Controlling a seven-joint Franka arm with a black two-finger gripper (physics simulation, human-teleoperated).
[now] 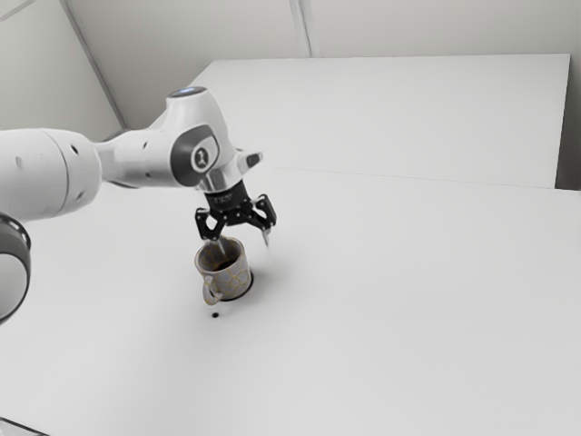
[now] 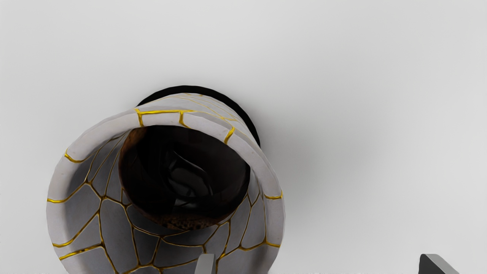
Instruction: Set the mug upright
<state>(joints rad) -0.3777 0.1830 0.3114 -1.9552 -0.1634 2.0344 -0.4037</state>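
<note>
1. The mug (image 1: 238, 275) stands base-down on the bench (image 1: 381, 300), just below the jaws (image 1: 245, 246), its mouth facing up toward them.
2. The jaws are spread wide and grip nothing: one side is at the mug's mouth, the other outside its wall.
3. The uprighting looks done; what's left is probably a straight lift clear, without snagging the rim.

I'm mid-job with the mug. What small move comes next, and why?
I'd probably raise the open gripper straight up: the mug appears to stand mouth upward, with one finger inside it and the other finger outside, so moving sideways first might tip it.
</note>
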